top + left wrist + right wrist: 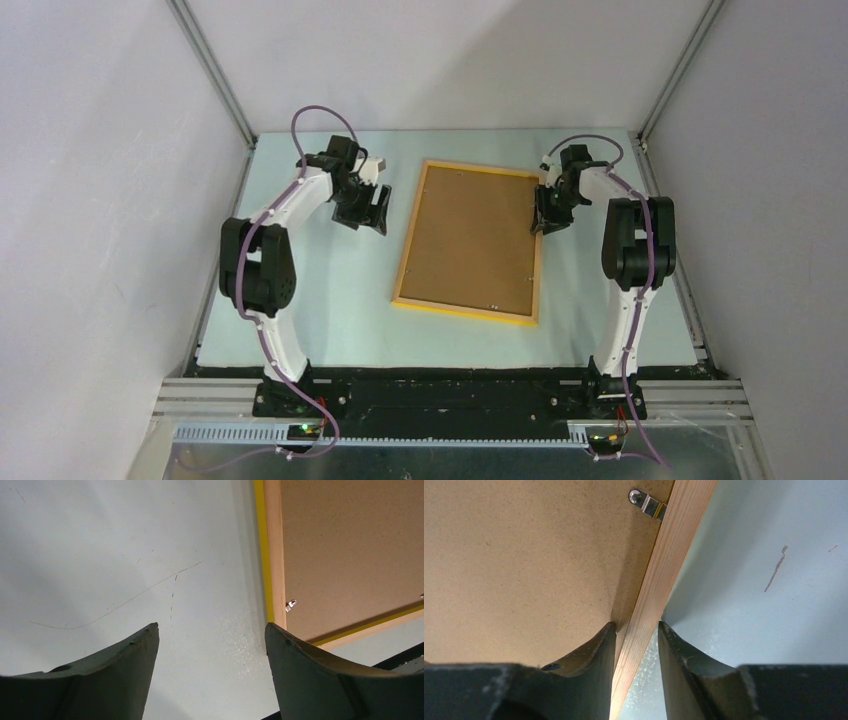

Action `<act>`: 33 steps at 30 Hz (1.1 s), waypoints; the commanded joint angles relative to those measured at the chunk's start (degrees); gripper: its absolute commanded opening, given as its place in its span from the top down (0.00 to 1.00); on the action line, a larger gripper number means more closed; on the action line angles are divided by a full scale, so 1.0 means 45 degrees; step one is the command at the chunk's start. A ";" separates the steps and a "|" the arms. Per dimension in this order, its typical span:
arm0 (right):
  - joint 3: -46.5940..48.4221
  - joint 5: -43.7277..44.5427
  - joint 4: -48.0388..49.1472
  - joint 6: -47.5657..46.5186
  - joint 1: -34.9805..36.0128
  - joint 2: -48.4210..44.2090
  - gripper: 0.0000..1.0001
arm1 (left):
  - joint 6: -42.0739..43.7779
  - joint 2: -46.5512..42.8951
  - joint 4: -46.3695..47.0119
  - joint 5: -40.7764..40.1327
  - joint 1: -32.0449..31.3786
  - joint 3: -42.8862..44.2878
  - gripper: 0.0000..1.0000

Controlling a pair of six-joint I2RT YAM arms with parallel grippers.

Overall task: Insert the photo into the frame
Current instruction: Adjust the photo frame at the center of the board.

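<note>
Rising from their mounts at the near edge of the table (320,300), your two arms bend forward on either side of the frame (465,312). The frame lies flat near the middle of the table, its far end leaning slightly to the right. It rests back side up: a plain brown backing board (475,235) fills the space inside the thin yellow-orange wooden edges. A small metal clip (649,502) sits on the board against the right rail.

Farther out, level with the frame's far half, your left end effector (368,210) hangs over the table to the left of the frame, clear of it. Its wrist camera shows the two dark fingers spread wide with only bare, scratched table between them. The frame's left rail and a corner of the frame run just beside one fingertip.

Across the board, your right end effector (548,215) is down on the frame's right rail, toward its far end. Its wrist camera shows the fingers drawn narrow and straddling that rail, one over the backing board and one on the table side. The outer finger looks to touch the wood, and a sliver of shadow sits at the inner one. You cannot tell whether the rail is actually pinched.
</note>
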 commanded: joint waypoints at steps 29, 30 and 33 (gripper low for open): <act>0.9603 0.1979 -0.4509 -0.6806 0.1248 0.5365 1.00 | 0.0340 -0.0556 0.0190 0.0614 0.0518 0.0202 0.17; 0.9768 0.2082 -0.4485 -0.6978 0.1332 0.5427 1.00 | 0.0334 -0.0538 0.0191 0.0620 0.0509 0.0281 0.17; 0.9934 0.2431 -0.4366 -0.7873 0.1448 0.5619 1.00 | 0.0384 -0.0506 0.0179 0.0565 0.0519 0.0396 0.17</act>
